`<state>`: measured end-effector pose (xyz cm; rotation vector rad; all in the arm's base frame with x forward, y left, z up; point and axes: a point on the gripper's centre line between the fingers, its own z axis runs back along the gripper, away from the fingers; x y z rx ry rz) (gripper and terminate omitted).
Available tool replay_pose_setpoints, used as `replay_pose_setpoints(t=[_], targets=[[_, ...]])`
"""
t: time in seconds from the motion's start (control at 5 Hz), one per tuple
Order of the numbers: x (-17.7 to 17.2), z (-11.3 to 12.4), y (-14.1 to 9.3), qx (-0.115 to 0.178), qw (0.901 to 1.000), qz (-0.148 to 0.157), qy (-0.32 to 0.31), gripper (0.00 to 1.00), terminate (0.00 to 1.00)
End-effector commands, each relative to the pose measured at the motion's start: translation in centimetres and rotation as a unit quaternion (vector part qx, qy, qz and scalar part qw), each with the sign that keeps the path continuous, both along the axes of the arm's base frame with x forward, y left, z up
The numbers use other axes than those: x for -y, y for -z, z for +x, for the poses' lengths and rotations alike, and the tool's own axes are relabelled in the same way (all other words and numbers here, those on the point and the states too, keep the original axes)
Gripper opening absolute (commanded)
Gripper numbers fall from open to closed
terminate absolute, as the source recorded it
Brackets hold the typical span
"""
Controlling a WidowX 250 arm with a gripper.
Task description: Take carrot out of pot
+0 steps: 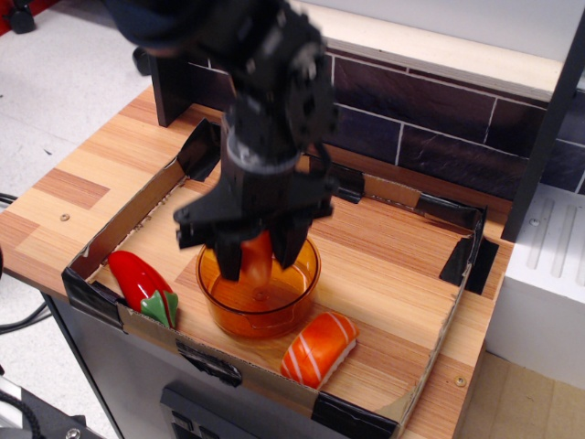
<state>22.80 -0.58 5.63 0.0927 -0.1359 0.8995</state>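
The pincer [258, 261] hangs above the pot [260, 302], its two dark fingers [228, 259] pointing down and closed on the carrot [257, 259], which sits upright between them. The carrot's lower end is at about the level of the pot's rim, over the pot's middle, and whether its tip is clear of the rim cannot be told, since the arm is blurred. The pot stands on the worktop [384, 293] near the front edge, inside a low cardboard tray [119, 315] with black tape at its corners. Toward the front left corner of the tray lies a red pepper [142, 282] with a green stem, near the pot but apart from it. Just beside the pot on its right, toward the front edge, lies a salmon sushi piece [318, 347], striped orange and white.
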Motion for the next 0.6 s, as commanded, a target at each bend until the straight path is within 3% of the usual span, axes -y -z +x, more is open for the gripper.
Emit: replay_pose_setpoints(t=[0.0,0.4], targets=[[0.1,3.3,-5.6,0.065,0.9967,-0.031,-0.037,0.0,0.0],[-2.8,5.0,-4.8,0.065,0.9961,-0.012,-0.058,0.0,0.0]])
